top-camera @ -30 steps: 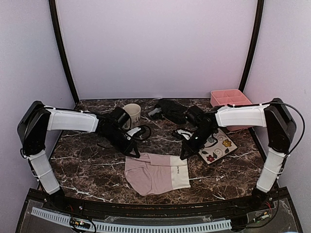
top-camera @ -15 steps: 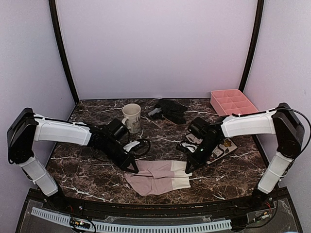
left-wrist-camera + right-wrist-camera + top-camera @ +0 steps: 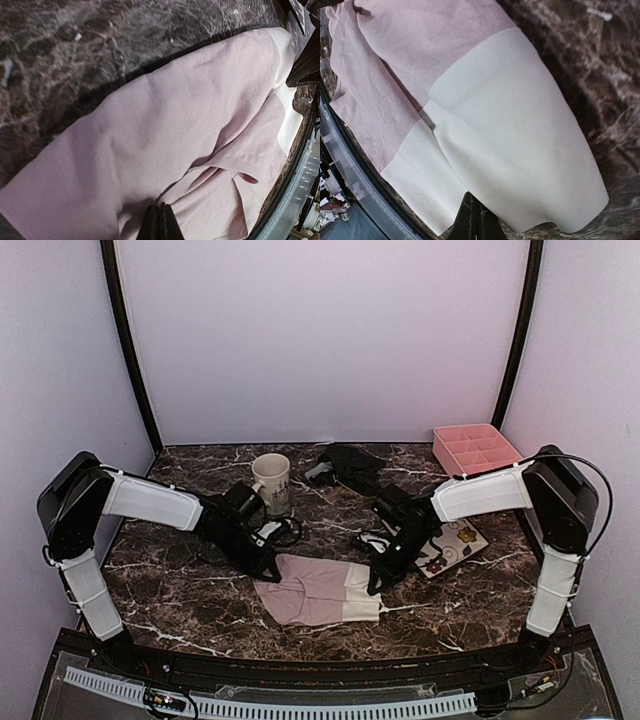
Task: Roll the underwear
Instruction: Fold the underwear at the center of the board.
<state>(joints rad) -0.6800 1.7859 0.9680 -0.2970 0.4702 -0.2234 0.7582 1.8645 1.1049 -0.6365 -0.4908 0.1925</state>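
Observation:
The pale pink and white underwear [image 3: 315,592] lies doubled over on the marble table, pink part left, white band right. My left gripper [image 3: 270,570] is shut at its left far corner; in the left wrist view [image 3: 161,222] the pink cloth [image 3: 190,115] creases toward the closed fingertips. My right gripper [image 3: 377,583] is shut at the white band's edge, also seen in the right wrist view [image 3: 475,220] against the white band [image 3: 520,125]. The black ribbed underwear [image 3: 350,466] lies bunched at the back middle, apart from both grippers.
A white mug [image 3: 272,480] stands just behind my left arm. A flowered square plate [image 3: 452,542] lies right of my right gripper. A pink divided tray [image 3: 478,448] sits at the back right. The table's front rail [image 3: 300,705] is close below the garment.
A second ago the garment had its far edge raised, with the grippers at its far corners. They drew the far edge toward the front, folding it, then moved back; the doubled garment now sits farther from the front.

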